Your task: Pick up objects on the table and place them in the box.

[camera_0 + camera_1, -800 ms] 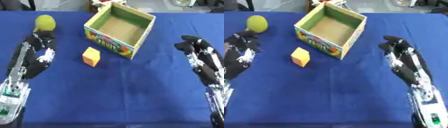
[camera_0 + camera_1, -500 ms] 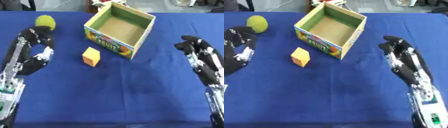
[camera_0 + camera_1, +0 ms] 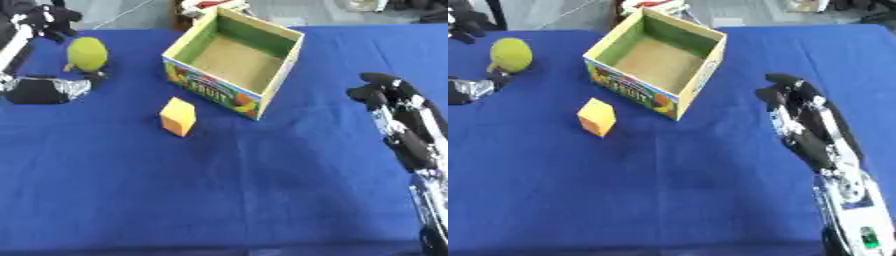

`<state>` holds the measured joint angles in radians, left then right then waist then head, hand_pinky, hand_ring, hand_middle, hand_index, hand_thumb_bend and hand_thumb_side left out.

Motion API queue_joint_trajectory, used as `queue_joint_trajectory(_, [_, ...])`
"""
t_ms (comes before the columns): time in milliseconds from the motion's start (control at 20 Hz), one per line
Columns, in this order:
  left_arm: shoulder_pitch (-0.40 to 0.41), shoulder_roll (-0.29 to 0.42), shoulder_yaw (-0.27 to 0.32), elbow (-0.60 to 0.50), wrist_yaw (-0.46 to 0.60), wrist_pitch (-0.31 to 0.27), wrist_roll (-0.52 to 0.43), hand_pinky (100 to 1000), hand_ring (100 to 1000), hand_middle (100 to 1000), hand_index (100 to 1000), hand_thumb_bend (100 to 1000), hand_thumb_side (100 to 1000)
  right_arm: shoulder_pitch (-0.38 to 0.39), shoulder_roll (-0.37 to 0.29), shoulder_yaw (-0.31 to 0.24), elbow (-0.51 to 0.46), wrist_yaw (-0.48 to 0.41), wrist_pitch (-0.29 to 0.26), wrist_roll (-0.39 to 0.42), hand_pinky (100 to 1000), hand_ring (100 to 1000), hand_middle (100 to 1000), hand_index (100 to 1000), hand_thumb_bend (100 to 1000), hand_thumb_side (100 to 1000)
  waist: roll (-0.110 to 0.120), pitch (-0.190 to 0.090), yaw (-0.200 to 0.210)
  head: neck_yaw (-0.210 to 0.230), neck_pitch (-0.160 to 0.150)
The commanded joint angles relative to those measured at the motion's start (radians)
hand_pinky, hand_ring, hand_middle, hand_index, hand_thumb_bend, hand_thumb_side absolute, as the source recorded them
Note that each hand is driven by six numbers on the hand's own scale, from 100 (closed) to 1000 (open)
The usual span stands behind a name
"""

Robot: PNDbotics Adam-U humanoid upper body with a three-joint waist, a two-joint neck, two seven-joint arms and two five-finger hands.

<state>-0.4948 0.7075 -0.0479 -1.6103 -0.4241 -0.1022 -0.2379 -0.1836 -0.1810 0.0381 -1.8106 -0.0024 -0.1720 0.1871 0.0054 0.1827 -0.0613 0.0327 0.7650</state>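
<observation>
Blue cloth tabletop [image 3: 262, 190], grey floor beyond the far edge. Open box [image 3: 236, 60] empty. Orange block [image 3: 178, 116] just in front of it, yellow-green ball [image 3: 87, 52] far left. My left hand [image 3: 48, 20] has moved up to the ball; can't tell its fingers. Right hand [image 3: 798, 107] unchanged, fingers relaxed.

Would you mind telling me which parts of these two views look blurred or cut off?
Left eye view: the left hand is smeared at the top-left corner; the orange cube and box read soft. Right eye view: the left hand is mostly cropped; the right hand is clearer.
</observation>
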Motion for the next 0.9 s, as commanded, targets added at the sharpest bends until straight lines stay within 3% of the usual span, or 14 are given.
queue_joint_trajectory(50, [-0.076, 0.12, -0.022, 0.076, -0.056, 0.024, -0.055, 769, 764, 806, 887, 623, 315, -0.005, -0.02, 0.004, -0.007, -0.003, 0.001, 0.003, 825, 751, 586, 808, 100, 495, 0.004, -0.019, -0.005, 0.003, 0.005])
queue_joint_trajectory(250, [-0.189, 0.148, -0.073, 0.188, -0.125, 0.06, -0.124, 786, 765, 809, 893, 652, 299, -0.004, -0.023, 0.009, -0.005, -0.006, 0.001, 0.008, 825, 751, 586, 808, 100, 494, 0.006, -0.023, -0.015, 0.01, 0.005])
queue_joint_trajectory(500, [-0.31, 0.085, -0.091, 0.329, -0.212, 0.101, -0.204, 783, 753, 795, 891, 667, 291, -0.001, -0.025, 0.011, -0.003, -0.006, 0.0, 0.011, 825, 751, 586, 808, 100, 493, 0.006, -0.026, -0.018, 0.013, 0.005])
queue_joint_trajectory(900, [-0.414, -0.027, -0.092, 0.559, -0.353, 0.149, -0.162, 784, 744, 784, 888, 686, 275, -0.002, -0.026, 0.016, 0.0, -0.008, 0.0, 0.016, 826, 751, 586, 808, 100, 491, 0.004, -0.027, -0.024, 0.019, 0.005])
